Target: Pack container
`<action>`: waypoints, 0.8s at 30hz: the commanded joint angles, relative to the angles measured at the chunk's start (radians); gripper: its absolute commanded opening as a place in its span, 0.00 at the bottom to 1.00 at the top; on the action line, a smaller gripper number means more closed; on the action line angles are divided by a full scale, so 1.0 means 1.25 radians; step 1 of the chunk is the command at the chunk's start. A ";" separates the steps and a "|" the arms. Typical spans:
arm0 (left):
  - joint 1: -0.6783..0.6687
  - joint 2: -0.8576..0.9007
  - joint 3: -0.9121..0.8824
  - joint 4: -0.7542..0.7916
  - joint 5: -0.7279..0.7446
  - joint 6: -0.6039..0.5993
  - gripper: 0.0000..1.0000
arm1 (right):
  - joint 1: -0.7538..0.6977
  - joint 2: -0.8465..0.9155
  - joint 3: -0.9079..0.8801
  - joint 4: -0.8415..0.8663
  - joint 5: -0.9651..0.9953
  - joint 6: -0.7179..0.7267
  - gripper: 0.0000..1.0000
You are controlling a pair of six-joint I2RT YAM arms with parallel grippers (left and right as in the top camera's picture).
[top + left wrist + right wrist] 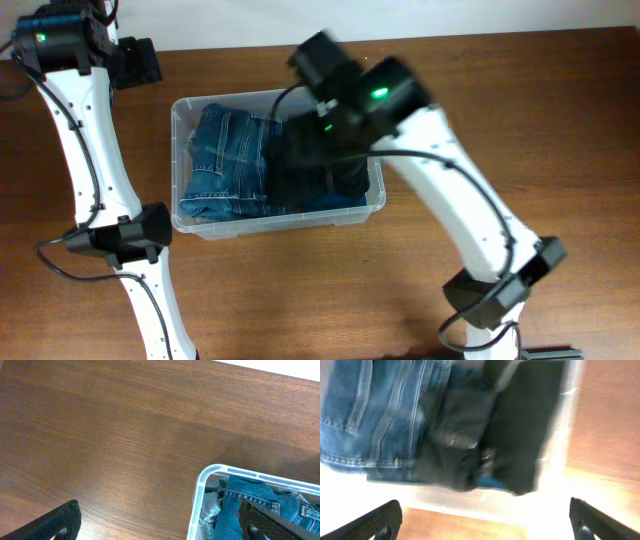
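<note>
The clear container [280, 226] stands in the middle of the wooden table. Folded blue jeans [225, 165] fill its left half and a dark garment [318, 168] lies in its right half. My right gripper [318, 62] hovers over the bin's far right part, open and empty. The blurred right wrist view shows its fingers [490, 527] spread wide over the bin wall [470, 497], jeans [380, 415] and dark garment [515, 435]. My left gripper [135, 62] is off the bin's far left corner, open and empty [160, 532], with the bin's rim [200, 485] and jeans [250, 505] in view.
The brown wooden table [300, 290] surrounds the bin. A joint of the left arm [120, 235] sits close to the bin's front left corner. The right arm's lower joint [495, 290] is at the front right. A pale wall [450, 15] borders the table's far edge.
</note>
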 commanded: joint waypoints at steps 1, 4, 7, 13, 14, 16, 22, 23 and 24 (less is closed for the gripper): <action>-0.001 0.005 0.012 0.000 0.002 -0.008 0.99 | -0.069 -0.035 0.096 -0.085 0.068 -0.006 0.98; -0.001 0.005 0.012 0.000 0.002 -0.008 0.99 | -0.116 -0.036 0.098 -0.093 0.068 -0.055 0.98; -0.001 0.005 0.012 0.000 0.002 -0.008 0.99 | -0.148 -0.036 0.095 -0.093 0.071 -0.109 0.98; -0.001 0.005 0.012 0.000 0.002 -0.007 0.99 | -0.228 -0.037 0.095 -0.093 0.070 -0.146 0.98; -0.001 0.005 0.012 0.000 0.002 -0.008 0.99 | -0.235 -0.037 0.095 -0.093 0.070 -0.161 0.98; -0.001 0.005 0.012 0.000 0.002 -0.007 0.99 | -0.247 -0.037 0.095 -0.093 0.068 -0.182 0.99; -0.001 0.005 0.012 0.000 0.002 -0.008 0.99 | -0.274 -0.092 0.092 0.009 0.053 -0.206 0.98; -0.001 0.005 0.012 0.000 0.002 -0.008 0.99 | -0.274 -0.117 0.085 0.048 0.034 -0.237 0.98; -0.001 0.005 0.012 0.000 0.002 -0.008 0.99 | -0.274 -0.138 0.077 0.075 0.022 -0.261 0.98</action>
